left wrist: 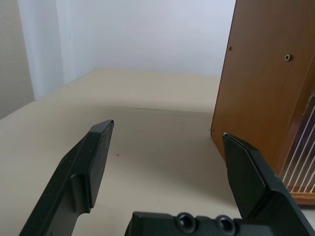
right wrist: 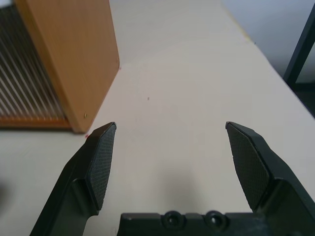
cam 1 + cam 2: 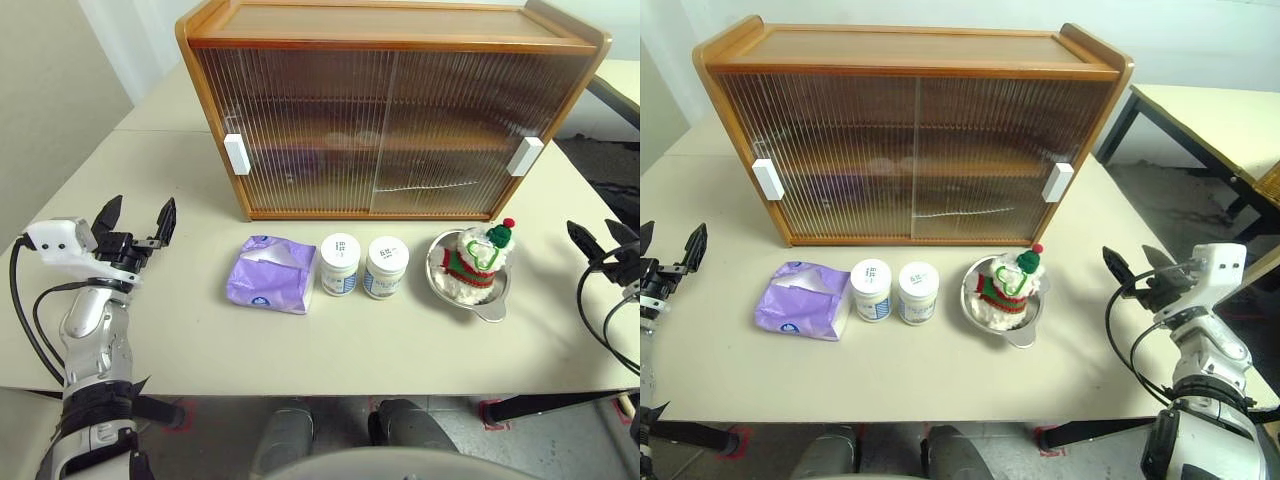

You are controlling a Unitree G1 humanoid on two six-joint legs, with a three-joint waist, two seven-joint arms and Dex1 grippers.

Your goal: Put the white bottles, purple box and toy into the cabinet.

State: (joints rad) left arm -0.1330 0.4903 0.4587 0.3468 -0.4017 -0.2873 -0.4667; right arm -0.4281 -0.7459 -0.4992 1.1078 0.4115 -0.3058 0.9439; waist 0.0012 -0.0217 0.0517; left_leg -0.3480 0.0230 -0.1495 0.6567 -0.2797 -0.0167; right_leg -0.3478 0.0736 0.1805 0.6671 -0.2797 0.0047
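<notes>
Lying in a row on the bench [image 3: 180, 360] before the closed cabinet [image 3: 390, 120], the purple box [image 3: 270, 274], white bottles [image 3: 340, 264] and toy [image 3: 478, 262] are flanked by the left hand [image 3: 135, 222] and right hand [image 3: 1135, 266], both released, well apart from them.

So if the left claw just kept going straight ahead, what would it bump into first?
Probably nothing: the left gripper is open, aimed past the cabinet's side panel over bare table. It might graze that panel; depth is unclear.
</notes>
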